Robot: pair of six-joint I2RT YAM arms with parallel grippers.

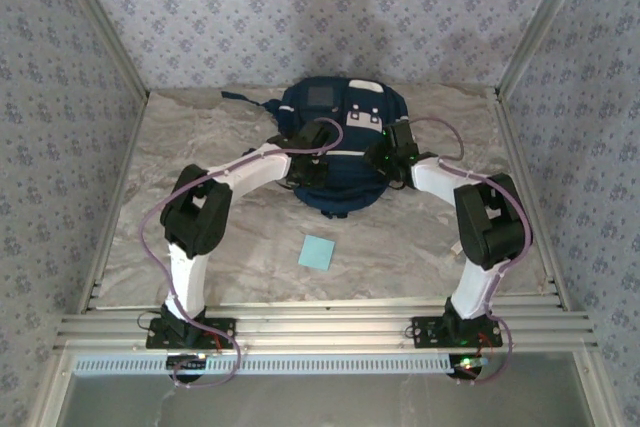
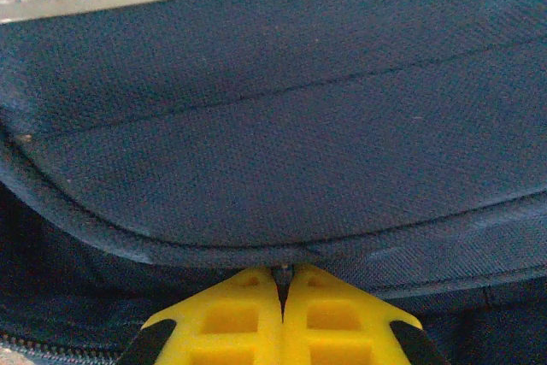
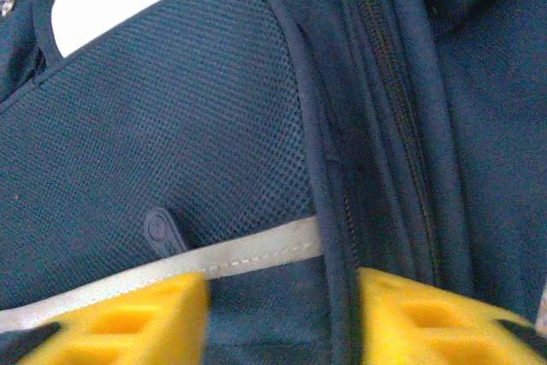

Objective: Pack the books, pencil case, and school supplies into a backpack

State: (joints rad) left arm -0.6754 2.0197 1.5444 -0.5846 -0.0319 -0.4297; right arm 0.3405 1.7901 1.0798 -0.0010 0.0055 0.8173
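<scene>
The navy backpack (image 1: 335, 137) lies at the back middle of the table, with both arms reaching onto it. My left gripper (image 1: 308, 165) is at its left side. In the left wrist view its yellow fingers (image 2: 239, 314) are shut at the rim of a fabric flap (image 2: 273, 126), pinching a thin grey bit at the left gripper (image 2: 282, 274) tips. My right gripper (image 1: 388, 155) is at the backpack's right side. Its jaws stand apart astride a piped seam (image 3: 329, 211), the right gripper (image 3: 282, 301) over the white stripe (image 3: 256, 250). The light-blue pad of school supplies (image 1: 317, 252) lies on the table. The books and pencil case are out of view.
A dark strap (image 1: 245, 99) trails left from the backpack. A closed zipper (image 3: 389, 83) runs beside the seam. The marbled tabletop (image 1: 430, 247) is bounded by metal posts at the sides and aluminium rails (image 1: 320, 322) at the near edge.
</scene>
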